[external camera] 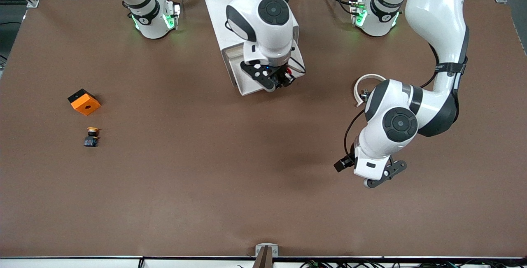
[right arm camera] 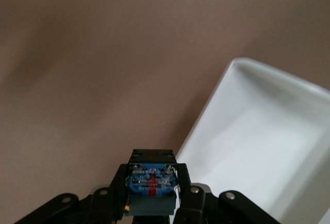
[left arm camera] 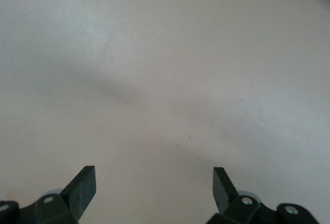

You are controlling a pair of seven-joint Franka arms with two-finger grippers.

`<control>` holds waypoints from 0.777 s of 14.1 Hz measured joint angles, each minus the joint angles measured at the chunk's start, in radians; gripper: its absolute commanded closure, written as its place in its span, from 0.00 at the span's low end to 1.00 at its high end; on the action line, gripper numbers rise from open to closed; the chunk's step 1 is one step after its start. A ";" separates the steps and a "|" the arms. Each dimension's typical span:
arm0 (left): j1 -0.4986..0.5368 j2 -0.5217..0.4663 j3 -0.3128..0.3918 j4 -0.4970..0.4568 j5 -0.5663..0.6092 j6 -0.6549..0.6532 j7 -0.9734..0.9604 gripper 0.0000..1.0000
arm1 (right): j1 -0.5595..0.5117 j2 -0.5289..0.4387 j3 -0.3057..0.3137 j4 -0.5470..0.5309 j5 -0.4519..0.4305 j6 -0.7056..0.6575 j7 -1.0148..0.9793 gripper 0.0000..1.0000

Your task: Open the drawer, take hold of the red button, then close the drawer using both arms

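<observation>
The right gripper point(external camera: 279, 79) is pinching the red button point(right arm camera: 150, 188) between its fingers point(right arm camera: 185, 195), hanging over the front rim of the open white drawer point(external camera: 243, 80), which is standing pulled out of its white cabinet point(external camera: 220, 8) at the middle of the table's base-side edge. Seen from the right wrist, the drawer's tray point(right arm camera: 258, 147) is lying bare beside the button's blue body. The left gripper point(external camera: 381, 173) is waiting with its fingers point(left arm camera: 82, 185) spread wide over bare brown table point(external camera: 247, 185) toward the left arm's end. An orange cube point(external camera: 84, 102) and a yellow-capped button point(external camera: 91, 136) are sitting near the right arm's end. The grab appears done; setting the button down on the table seems next, then closing, calling for an arm to push the drawer front squarely inward.
</observation>
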 measured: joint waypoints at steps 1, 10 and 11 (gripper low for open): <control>-0.004 0.001 0.000 0.000 0.000 0.000 0.000 0.00 | -0.025 -0.001 -0.001 0.017 0.000 -0.027 -0.018 1.00; -0.069 0.002 -0.053 -0.018 0.000 0.000 0.001 0.00 | -0.359 -0.065 -0.008 0.047 0.002 -0.148 -0.515 1.00; -0.073 0.001 -0.065 -0.024 0.000 0.000 0.001 0.00 | -0.388 -0.065 -0.009 0.034 0.002 -0.147 -0.565 1.00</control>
